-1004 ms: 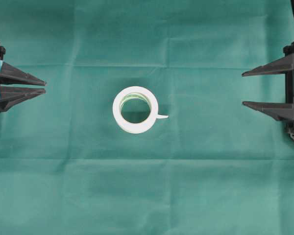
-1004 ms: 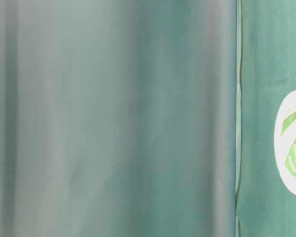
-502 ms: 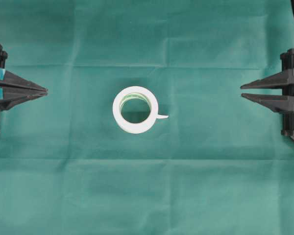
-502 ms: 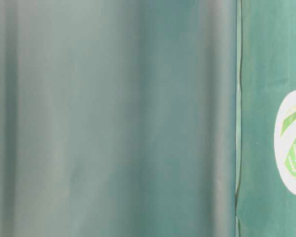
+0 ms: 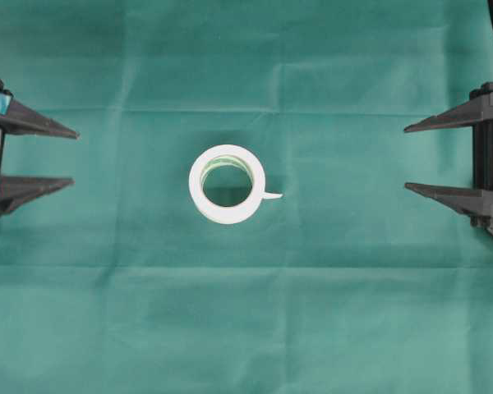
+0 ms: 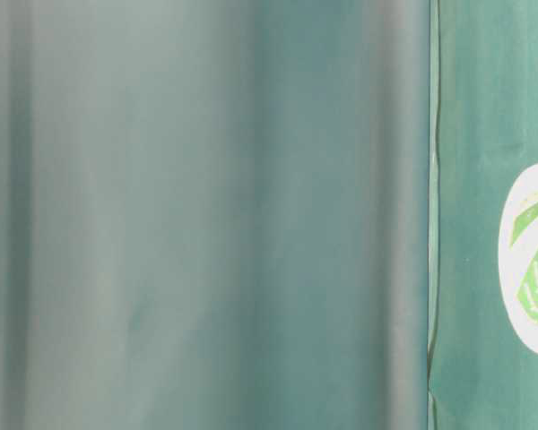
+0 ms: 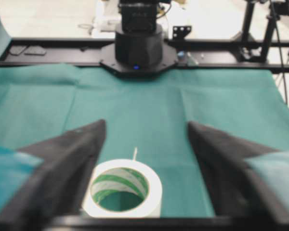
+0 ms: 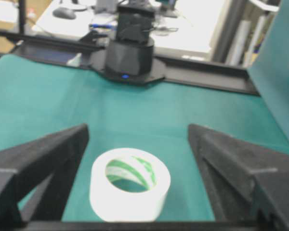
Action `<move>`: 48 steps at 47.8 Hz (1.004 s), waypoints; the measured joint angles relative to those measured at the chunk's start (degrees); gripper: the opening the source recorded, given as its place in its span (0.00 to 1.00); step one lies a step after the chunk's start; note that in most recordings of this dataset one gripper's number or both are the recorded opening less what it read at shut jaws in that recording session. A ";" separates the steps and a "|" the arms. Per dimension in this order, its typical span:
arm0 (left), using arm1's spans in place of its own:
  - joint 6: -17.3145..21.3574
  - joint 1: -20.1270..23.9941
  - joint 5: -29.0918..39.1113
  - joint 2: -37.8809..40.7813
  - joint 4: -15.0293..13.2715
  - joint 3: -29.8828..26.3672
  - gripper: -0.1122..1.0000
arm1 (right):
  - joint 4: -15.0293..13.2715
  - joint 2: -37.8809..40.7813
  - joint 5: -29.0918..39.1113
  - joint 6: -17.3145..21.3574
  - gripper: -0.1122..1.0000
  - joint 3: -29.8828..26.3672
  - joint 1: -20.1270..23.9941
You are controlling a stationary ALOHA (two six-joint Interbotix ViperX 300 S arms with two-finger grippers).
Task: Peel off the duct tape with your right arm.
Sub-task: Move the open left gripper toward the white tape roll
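The duct tape (image 5: 227, 184) lies flat mid-table on the green cloth (image 5: 353, 312), its loose end pointing right. Left tool (image 5: 72, 158) and right tool (image 5: 406, 158) both stand spread, well apart from it.

My work surface (image 5: 353, 312) is covered edge to edge by a green cloth with faint fold creases crossing it. The duct tape (image 5: 227, 185) lies flat on the cloth at the centre of the overhead frame, its loose strip end (image 5: 272, 195) pointing toward the right edge.
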 measured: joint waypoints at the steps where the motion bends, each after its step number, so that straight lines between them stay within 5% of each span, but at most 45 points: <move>1: 0.00 -0.09 0.00 0.09 0.00 0.09 0.94 | 0.00 0.00 0.00 0.00 0.84 0.00 0.09; 14: 0.00 -0.18 -1.05 3.96 0.00 -1.14 0.97 | 0.00 0.62 -0.18 0.00 0.83 0.09 0.00; 48: -0.44 -0.18 -3.34 26.46 0.00 -16.70 0.97 | 0.00 3.25 -2.99 0.00 0.83 0.00 0.00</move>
